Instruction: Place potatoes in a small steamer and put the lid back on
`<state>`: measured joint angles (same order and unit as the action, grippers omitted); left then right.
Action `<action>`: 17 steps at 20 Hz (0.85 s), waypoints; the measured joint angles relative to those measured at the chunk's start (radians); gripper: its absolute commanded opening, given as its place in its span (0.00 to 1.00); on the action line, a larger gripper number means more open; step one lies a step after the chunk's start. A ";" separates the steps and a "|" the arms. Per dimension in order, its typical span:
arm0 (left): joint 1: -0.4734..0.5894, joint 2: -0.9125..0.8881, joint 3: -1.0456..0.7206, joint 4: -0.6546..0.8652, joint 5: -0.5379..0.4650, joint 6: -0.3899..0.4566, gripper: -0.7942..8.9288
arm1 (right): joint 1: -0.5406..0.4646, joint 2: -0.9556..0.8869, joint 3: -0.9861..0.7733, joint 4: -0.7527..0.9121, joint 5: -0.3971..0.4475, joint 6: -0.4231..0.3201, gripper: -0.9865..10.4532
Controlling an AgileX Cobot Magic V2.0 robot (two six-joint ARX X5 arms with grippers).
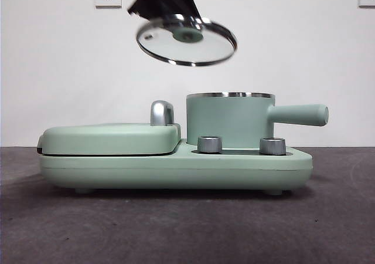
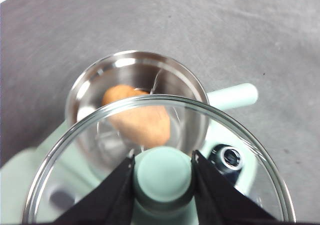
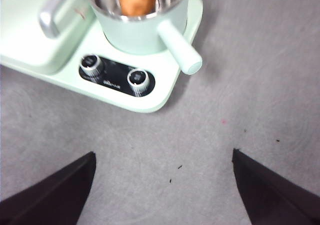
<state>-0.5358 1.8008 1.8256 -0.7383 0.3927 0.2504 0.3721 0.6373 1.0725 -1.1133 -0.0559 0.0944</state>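
The small mint-green steamer pot [image 1: 229, 120] with a stubby side handle stands on the cooker base. The orange-brown potato [image 2: 137, 117] lies inside it; it also shows in the right wrist view [image 3: 137, 0]. My left gripper [image 2: 162, 172] is shut on the mint-green knob of the glass lid [image 1: 186, 41] and holds it tilted in the air above and left of the pot [image 2: 135, 80]. My right gripper [image 3: 162, 185] is open and empty over the grey table in front of the cooker.
The mint-green cooker base [image 1: 176, 167] carries a flat griddle cover [image 1: 108, 138] with a chrome handle [image 1: 162, 112] on its left and two steel dials [image 1: 210, 144] at its front. Grey table surface surrounds it.
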 measured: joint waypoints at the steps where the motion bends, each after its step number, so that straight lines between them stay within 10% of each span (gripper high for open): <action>1: -0.006 0.018 0.000 0.027 0.001 0.022 0.10 | 0.000 -0.062 -0.030 0.000 -0.005 0.005 0.46; 17: -0.035 0.216 0.000 0.367 0.105 0.123 0.10 | 0.001 -0.269 -0.119 -0.002 -0.099 0.124 0.46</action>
<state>-0.5709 2.0163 1.8256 -0.3717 0.4973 0.3737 0.3729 0.3679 0.9535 -1.1152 -0.1551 0.2180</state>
